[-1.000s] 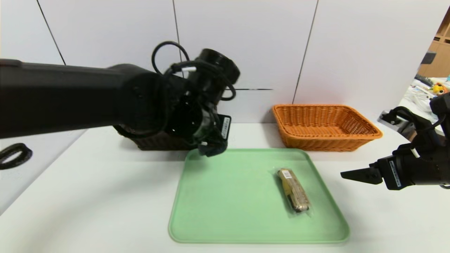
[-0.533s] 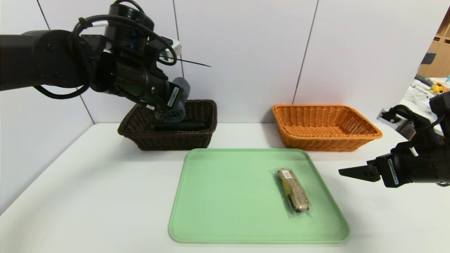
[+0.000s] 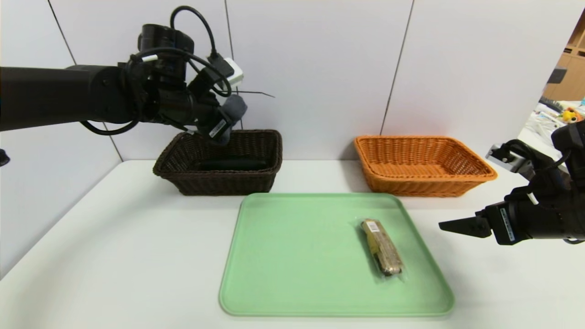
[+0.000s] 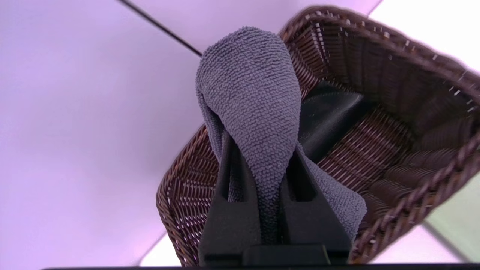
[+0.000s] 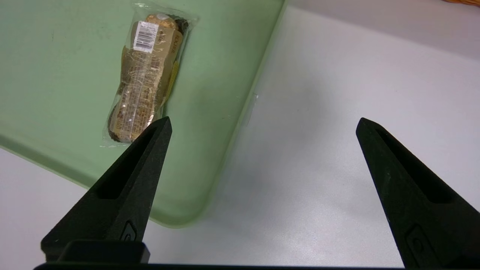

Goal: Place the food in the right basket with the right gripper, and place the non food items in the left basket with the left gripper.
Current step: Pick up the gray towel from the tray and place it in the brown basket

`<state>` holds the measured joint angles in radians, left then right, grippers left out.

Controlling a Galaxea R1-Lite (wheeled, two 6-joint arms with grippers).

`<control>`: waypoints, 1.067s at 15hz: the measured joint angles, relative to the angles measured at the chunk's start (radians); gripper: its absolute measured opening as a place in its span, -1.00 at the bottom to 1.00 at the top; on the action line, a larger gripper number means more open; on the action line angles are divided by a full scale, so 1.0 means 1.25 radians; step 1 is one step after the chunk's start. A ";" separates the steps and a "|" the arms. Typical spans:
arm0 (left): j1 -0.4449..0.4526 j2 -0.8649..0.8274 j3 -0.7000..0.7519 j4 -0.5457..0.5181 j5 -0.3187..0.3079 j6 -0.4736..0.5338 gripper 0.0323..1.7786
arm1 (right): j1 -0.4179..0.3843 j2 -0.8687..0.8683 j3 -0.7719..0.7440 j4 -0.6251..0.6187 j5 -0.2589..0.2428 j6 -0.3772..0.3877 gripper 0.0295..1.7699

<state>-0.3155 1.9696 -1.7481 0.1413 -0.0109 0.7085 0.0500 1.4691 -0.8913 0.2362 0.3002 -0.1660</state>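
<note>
My left gripper (image 3: pixel 226 122) hangs above the back of the dark brown left basket (image 3: pixel 219 183), shut on a grey cloth roll (image 3: pixel 235 108). In the left wrist view the cloth (image 4: pixel 249 86) bulges out past the black fingers (image 4: pixel 232 210), with the basket (image 4: pixel 412 112) below it. The food, a wrapped golden-brown bar (image 3: pixel 382 246) with a barcode label, lies on the right half of the green tray (image 3: pixel 297 256). My right gripper (image 3: pixel 450 226) hovers open and empty over the table just right of the tray, apart from the bar (image 5: pixel 144 75). The orange right basket (image 3: pixel 420 183) stands at the back right.
A flat black object (image 3: pixel 233 164) lies inside the dark basket, also seen in the left wrist view (image 4: pixel 330 112). The tray's rim (image 5: pixel 240 123) runs between my right gripper and the bar. A white wall stands close behind both baskets.
The left arm swung up and left from the tray's back left corner to above the dark basket, carrying the grey cloth. The right gripper crept slightly toward the tray.
</note>
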 joint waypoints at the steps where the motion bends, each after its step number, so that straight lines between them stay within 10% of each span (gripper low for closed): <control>1: 0.001 0.019 -0.007 -0.001 0.000 0.037 -0.84 | 0.000 0.001 0.002 0.000 -0.001 0.001 0.92; 10: 0.057 0.125 -0.047 -0.001 -0.001 0.307 -0.84 | -0.001 0.013 0.008 0.001 0.000 0.000 0.92; 16: 0.062 0.144 -0.069 0.004 -0.002 0.315 -0.84 | -0.001 0.013 0.013 0.001 -0.001 0.003 0.92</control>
<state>-0.2377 2.1494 -1.8349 0.1462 -0.0134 1.1017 0.0485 1.4855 -0.8751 0.2377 0.2987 -0.1626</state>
